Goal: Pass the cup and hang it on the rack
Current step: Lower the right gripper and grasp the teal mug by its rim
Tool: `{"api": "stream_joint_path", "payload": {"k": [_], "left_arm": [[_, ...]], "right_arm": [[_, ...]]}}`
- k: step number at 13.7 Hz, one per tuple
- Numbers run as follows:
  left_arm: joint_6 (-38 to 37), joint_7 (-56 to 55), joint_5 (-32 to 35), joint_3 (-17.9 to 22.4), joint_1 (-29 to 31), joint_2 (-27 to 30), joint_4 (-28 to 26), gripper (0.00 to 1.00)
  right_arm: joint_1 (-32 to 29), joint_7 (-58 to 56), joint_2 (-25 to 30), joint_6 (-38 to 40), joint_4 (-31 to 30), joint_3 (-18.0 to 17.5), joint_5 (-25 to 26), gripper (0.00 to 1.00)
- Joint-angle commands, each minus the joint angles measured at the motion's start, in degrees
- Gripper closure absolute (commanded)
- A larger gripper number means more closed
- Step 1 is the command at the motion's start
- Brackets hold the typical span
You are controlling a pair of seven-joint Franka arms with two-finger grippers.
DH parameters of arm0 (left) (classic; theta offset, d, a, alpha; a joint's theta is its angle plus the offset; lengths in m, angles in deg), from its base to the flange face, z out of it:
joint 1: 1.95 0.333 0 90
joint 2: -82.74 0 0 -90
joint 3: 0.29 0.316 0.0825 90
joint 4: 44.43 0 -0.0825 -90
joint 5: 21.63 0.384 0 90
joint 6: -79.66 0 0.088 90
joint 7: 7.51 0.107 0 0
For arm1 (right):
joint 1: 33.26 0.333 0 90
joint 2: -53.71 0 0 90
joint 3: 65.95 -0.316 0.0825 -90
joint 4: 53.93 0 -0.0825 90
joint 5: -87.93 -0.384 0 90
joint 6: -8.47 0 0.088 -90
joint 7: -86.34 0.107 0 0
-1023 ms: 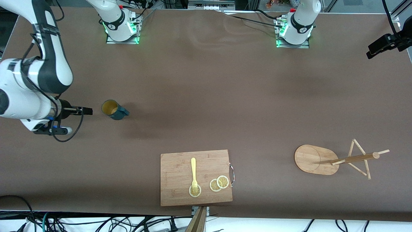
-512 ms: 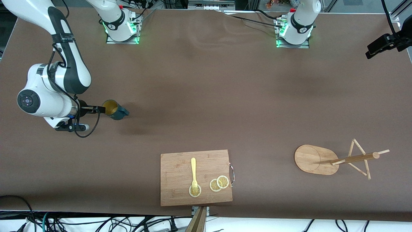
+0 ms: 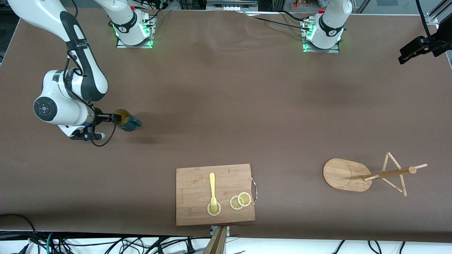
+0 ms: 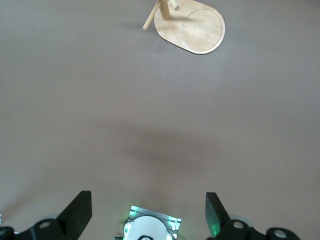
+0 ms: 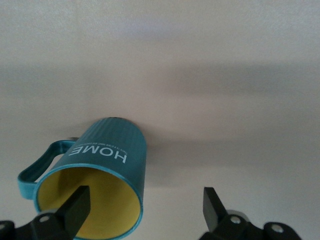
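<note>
Cup: the cup (image 3: 128, 121) stands upright on the table toward the right arm's end, mouth up, yellow inside showing, handle pointing to about four o'clock in the front view.
Right gripper: the right gripper (image 3: 116, 118) is down at the cup's rim on its nine o'clock side; jaws spread wide, nothing pinched. In the right wrist view one finger (image 5: 76, 206) shows in front of the cup's (image 5: 102, 175) mouth and the other clear outside the wall, so a pinch on the wall looks to be the plan, though I can't confirm it.
Why that side: coming in away from the handle would leave the handle free for a peg later, I'd judge.
Left gripper: up in the air and waiting, jaws spread, empty; the left gripper (image 4: 148, 215) looks down on bare table.
Rack: the rack (image 3: 356, 173) stands toward the left arm's end, well apart from the cup, pegs free. The left wrist view catches its base (image 4: 192, 30).
Board: a cutting board (image 3: 197, 190) near the front edge carries a fork (image 3: 212, 187) and lemon slices (image 3: 240, 200); not part of this job.
Stage: early; grasp not yet made, handover and hanging still to do.
</note>
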Motion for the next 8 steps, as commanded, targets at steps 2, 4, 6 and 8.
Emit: {"api": "stream_joint_path", "payload": {"k": [2, 4, 6, 8], "left_arm": [[0.1, 1.1, 1.3, -0.8, -0.1, 0.5, 0.2, 0.00], [0.4, 1.1, 1.4, -0.8, 0.0, 0.4, 0.3, 0.00], [1.4, 1.1, 1.5, -0.5, 0.2, 0.0, 0.3, 0.00], [2.4, 1.1, 1.6, -0.4, 0.5, -0.1, 0.4, 0.00]], "right_arm": [[0.2, 0.6, 1.3, -1.7, -2.3, -0.1, -0.7, 0.31], [0.2, 0.6, 1.3, -1.4, -2.2, -0.1, -0.7, 0.65], [0.4, 0.7, 1.3, -1.0, -2.0, -0.1, -0.7, 0.89], [1.4, 0.7, 1.4, 0.1, -1.6, -0.1, -0.7, 1.00]]}}
